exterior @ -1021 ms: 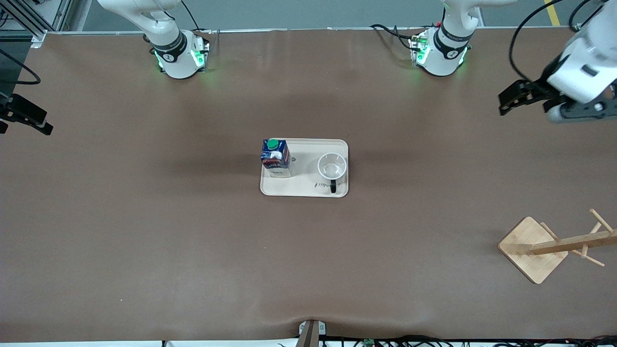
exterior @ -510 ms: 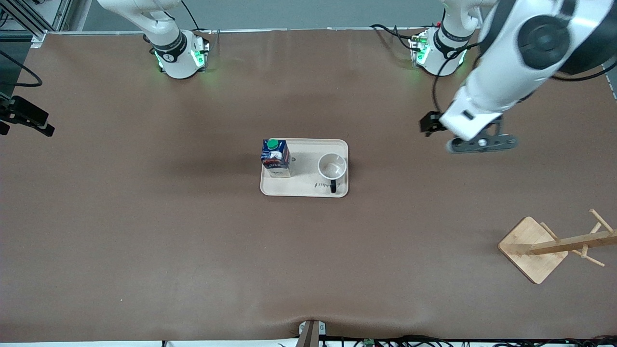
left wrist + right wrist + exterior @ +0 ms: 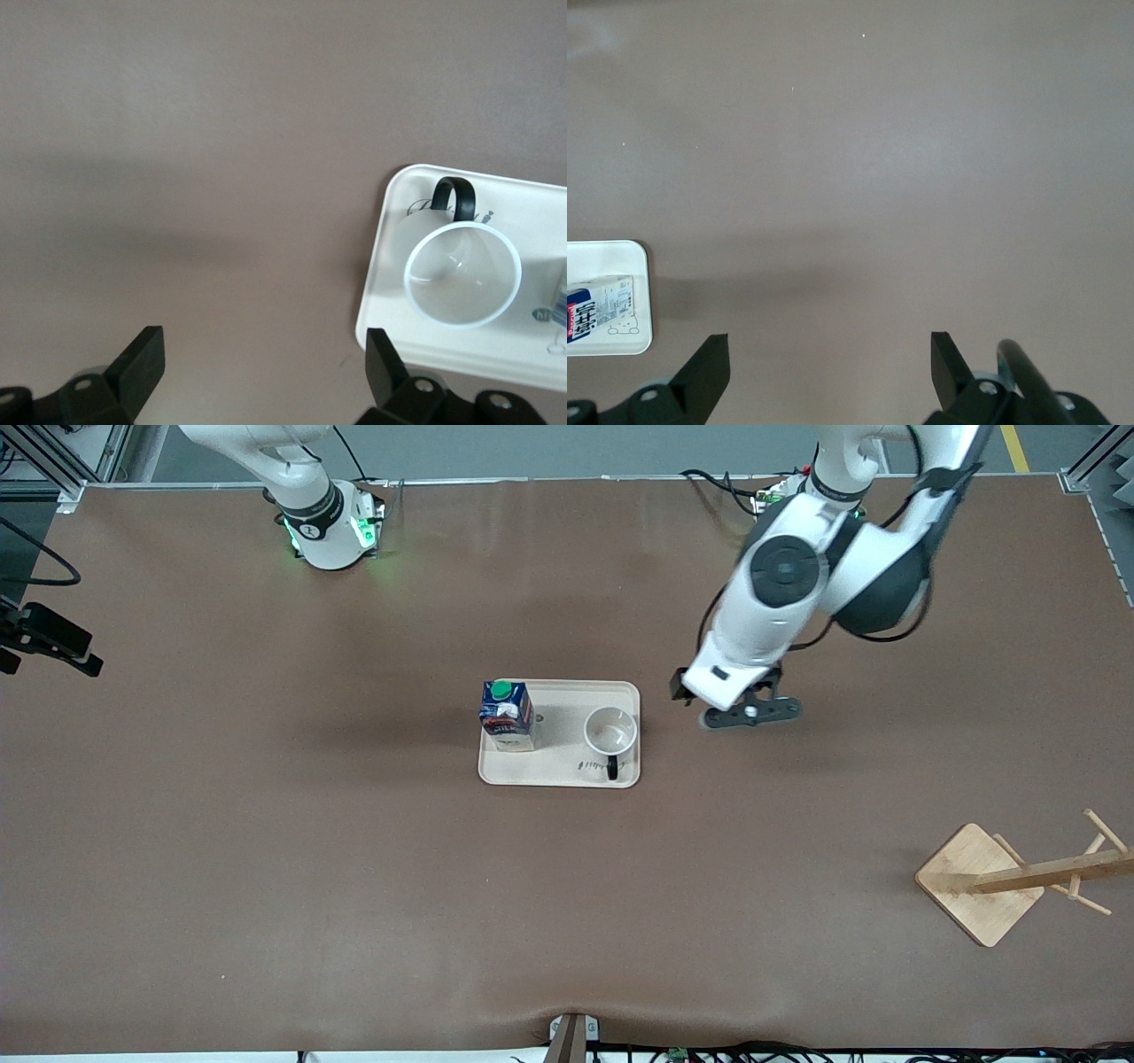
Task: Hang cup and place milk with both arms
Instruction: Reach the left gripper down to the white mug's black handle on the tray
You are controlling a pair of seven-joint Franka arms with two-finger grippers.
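Observation:
The white cup [image 3: 610, 732] with its black handle stands upright in the cream tray [image 3: 567, 775] at mid-table. The dark-blue milk [image 3: 506, 714] with a green cap stands in the same tray, toward the right arm's end. My left gripper [image 3: 700, 700] hangs open and empty over the bare table, just beside the tray and the cup. In the left wrist view its open gripper [image 3: 263, 367] is beside the cup [image 3: 462, 276] and the tray [image 3: 379, 266]. My right gripper [image 3: 75, 651] waits open and empty at the right arm's end of the table. The right wrist view shows this gripper [image 3: 830, 367] and the milk [image 3: 594, 310].
A wooden cup rack [image 3: 979, 881] with pegs stands near the left arm's end, nearer to the front camera than the tray. Both arm bases [image 3: 328, 531] glow green along the table's back edge. Brown table surface surrounds the tray.
My left arm has swung in from its end of the table toward the middle, and its gripper now hangs beside the tray. The right gripper has hardly moved.

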